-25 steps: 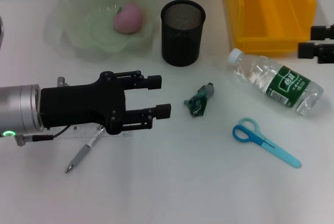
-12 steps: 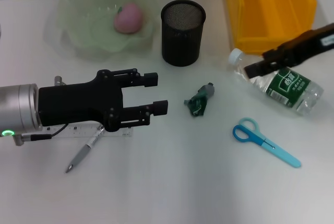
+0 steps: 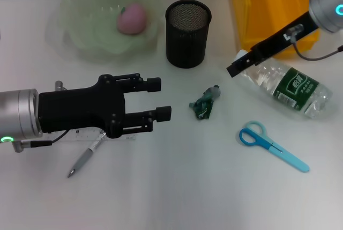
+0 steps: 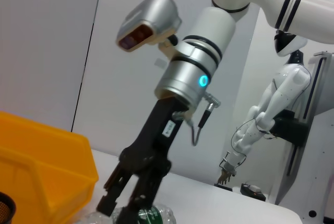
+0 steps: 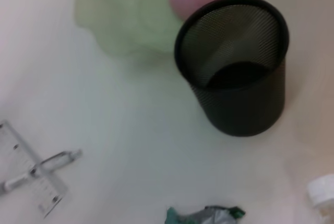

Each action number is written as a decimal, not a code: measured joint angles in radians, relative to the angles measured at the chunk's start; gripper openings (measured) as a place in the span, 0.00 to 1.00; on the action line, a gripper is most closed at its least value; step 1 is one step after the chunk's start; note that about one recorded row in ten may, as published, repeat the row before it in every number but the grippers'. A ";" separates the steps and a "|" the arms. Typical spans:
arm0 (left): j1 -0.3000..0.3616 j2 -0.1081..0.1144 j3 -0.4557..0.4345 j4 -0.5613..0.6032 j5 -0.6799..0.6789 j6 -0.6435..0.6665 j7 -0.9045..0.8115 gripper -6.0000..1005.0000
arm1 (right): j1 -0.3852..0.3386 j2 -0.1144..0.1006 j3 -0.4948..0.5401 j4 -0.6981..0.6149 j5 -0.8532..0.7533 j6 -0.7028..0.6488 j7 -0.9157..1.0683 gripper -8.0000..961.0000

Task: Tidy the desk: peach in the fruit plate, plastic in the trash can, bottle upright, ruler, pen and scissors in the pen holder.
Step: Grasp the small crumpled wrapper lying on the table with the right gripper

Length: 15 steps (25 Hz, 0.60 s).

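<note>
Peach: a pink peach (image 3: pixel 132 17) is seen lying in the pale green translucent fruit plate (image 3: pixel 80 37) at the far left of the desk; this step is judged done.
Plastic: a crumpled green and silver plastic wrapper (image 3: pixel 204 102) is seen on the white desk (image 3: pixel 187 187), between the left gripper and the bottle; not yet binned.
Trash can: the yellow plastic bin (image 3: pixel 257 37) at the far right is taken to be the trash can; nothing is seen inside it.
Bottle: a clear plastic water bottle with white cap and green label (image 3: pixel 284 84) is seen lying on its side just before the bin; not yet upright.
Scissors: blue-handled scissors (image 3: pixel 272 145) are seen flat on the desk, near the bottle.
Ruler and pen: a clear plastic ruler (image 3: pixel 80 136) and a grey pen (image 3: pixel 83 159) are seen at the near left, partly hidden under the left arm.
Pen holder: the black mesh cup (image 3: pixel 187 32) appears to hold nothing.
Right gripper: the right gripper (image 3: pixel 241 65) is seen at the bottle's capped end; its jaws are parted, and no grasp is seen.
Left gripper: the left gripper (image 3: pixel 161 98) is held over the desk with fingers spread apart, nothing between them, pointed toward the wrapper.
Progress: one item of six is judged settled; five are left.
</note>
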 joint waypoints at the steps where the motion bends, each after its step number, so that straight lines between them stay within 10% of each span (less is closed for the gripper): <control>1: 0.000 0.000 0.000 0.000 -0.002 0.002 0.000 0.67 | 0.002 0.001 -0.010 0.004 -0.001 0.012 0.018 0.85; 15: -0.008 -0.002 0.001 0.000 -0.006 -0.005 0.000 0.67 | 0.032 0.026 -0.026 0.136 0.090 0.130 0.097 0.85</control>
